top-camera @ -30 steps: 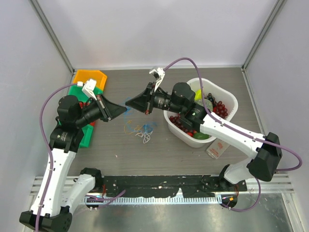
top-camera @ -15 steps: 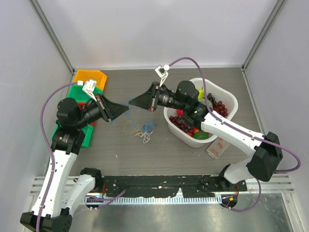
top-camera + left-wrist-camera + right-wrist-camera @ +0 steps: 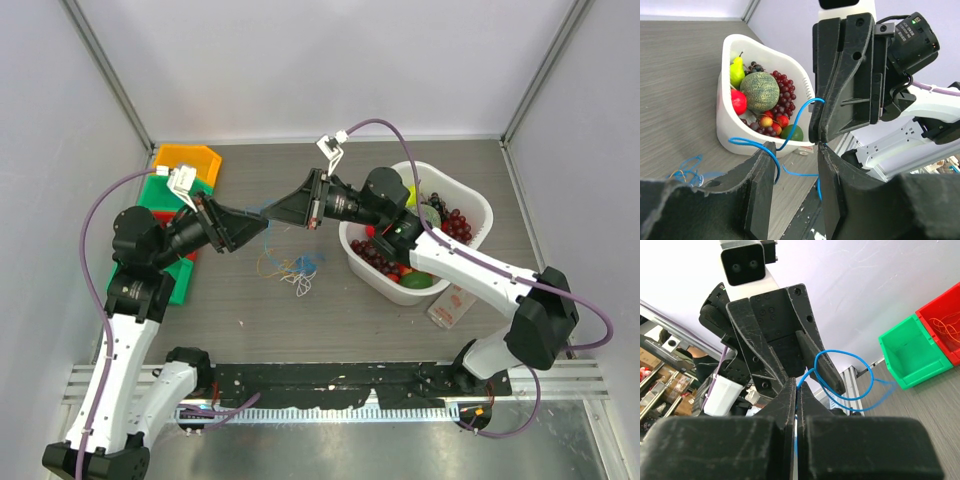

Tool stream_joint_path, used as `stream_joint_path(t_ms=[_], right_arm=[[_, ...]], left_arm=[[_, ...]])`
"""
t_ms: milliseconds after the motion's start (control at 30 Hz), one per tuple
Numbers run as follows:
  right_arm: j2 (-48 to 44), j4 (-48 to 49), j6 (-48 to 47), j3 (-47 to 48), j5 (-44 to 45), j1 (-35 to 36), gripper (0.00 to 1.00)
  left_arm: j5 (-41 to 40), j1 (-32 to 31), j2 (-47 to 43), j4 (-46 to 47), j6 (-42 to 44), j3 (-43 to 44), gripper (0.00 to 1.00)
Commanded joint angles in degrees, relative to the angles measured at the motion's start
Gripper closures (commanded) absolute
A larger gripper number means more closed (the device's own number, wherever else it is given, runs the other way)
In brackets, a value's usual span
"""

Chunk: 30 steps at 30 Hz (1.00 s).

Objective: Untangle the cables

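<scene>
Looping blue cable (image 3: 799, 114), clamped in right pincer (image 3: 796, 382)

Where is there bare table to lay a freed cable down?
Bare table lies between the cable clump and the near rail, and along the far edge between orange bin and white basket. Crowded: the centre, where left gripper and right gripper meet by it.

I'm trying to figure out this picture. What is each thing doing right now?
left pincer: open, blue cable draped across it.
right pincer: shut on the blue cable.
blue cable: held up off the table, hanging in slack loops.
cable clump: tangled, lying on the table.
white basket: upright, full of fruit.
</scene>
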Motion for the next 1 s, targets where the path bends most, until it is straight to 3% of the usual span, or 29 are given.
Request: stream_joint_path(t_ms=[0,200,500,700,800,967], right_arm=[[-0.1,2.7,1.4,1.5,-0.4,-0.4,1.0],[-0.6,2.2,2.1,1.1,0.3,-1.0,0.99],[0.3,5.1,4.8,1.8,-1.0,-0.9,0.99],[1.2,7.9,7.1,1.9,-1.9,-0.3,0.99],[1.8,7.8,7.0,2.5,-1.9,-0.1,0.99],[2.6,8.6,7.2,3.1,-2.6,0.0,0.99]], left_arm=[[2.1,0.0,-2.0,3.9,0.5,-0.9,0.57],[2.9,-0.1,-1.5,4.5,0.3,-1.3,0.59],[2.5,-0.1,-0.4,5.2,-0.4,-0.2,0.49],[3.4,-0.1,0.9,6.6,-1.6,0.2,0.49],[4.0,-0.5,0.9,7.7,-2.0,0.1,0.54],[3.7,-0.6,-0.2,4.7,-0.2,0.2,0.77]])
